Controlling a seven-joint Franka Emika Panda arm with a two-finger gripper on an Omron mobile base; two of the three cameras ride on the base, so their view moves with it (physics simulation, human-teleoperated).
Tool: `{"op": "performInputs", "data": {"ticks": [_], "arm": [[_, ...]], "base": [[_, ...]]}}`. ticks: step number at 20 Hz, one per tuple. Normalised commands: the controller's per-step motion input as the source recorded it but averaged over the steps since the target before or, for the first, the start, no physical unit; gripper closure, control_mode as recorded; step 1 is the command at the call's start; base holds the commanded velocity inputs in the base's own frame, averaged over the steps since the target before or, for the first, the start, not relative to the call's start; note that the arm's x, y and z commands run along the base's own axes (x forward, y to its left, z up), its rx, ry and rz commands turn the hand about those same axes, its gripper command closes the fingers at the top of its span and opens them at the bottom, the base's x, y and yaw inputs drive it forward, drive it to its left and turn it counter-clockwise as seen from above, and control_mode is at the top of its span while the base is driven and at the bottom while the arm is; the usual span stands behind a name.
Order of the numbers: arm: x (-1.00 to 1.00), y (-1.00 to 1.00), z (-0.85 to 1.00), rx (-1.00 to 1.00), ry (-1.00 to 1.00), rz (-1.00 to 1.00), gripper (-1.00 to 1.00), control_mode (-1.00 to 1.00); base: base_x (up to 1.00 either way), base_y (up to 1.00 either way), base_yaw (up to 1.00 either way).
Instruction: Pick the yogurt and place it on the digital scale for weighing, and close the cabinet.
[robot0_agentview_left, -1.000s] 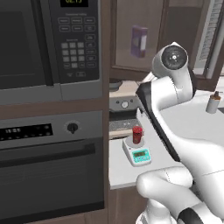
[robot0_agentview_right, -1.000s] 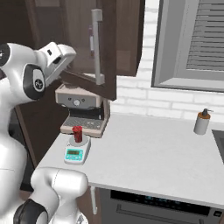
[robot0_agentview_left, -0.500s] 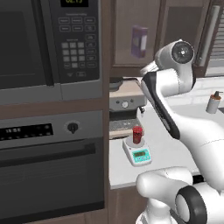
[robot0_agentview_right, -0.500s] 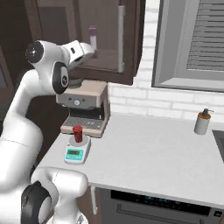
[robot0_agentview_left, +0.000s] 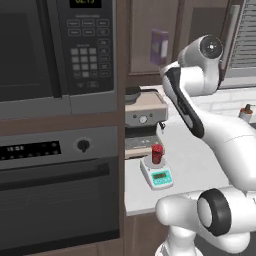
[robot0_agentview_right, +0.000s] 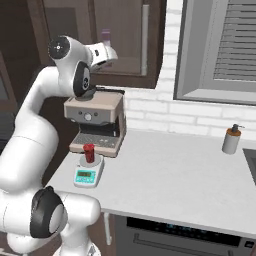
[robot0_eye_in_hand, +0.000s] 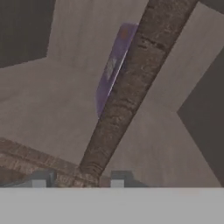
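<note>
I see the yogurt (robot0_agentview_right: 89, 152) upright on the digital scale (robot0_agentview_right: 86, 175) by the coffee machine (robot0_agentview_right: 97, 121). My gripper (robot0_eye_in_hand: 78, 180) is open, empty, up at the cabinet (robot0_eye_in_hand: 131, 87) door edge, purple box (robot0_eye_in_hand: 113, 65) behind.

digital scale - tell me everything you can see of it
The digital scale is a small, flat white unit with a teal front panel and a little display, sitting on the pale counter just in front of the coffee machine. The red yogurt cup stands upright on its round plate, hiding part of it. The yogurt and the counter are the only things touching it.
</note>
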Motion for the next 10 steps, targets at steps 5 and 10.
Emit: {"op": "performInputs", "data": {"ticks": [5, 10], "arm": [[0.18, -0.42, -0.19, 0.15, -0.03, 0.0, -1.0, -1.0], [-0.96, -0.87, -0.14, 0.25, -0.27, 0.0, -1.0, -1.0]], "base": [[0.0, 0.0, 0.0], [0.0, 0.0, 0.0]]}}
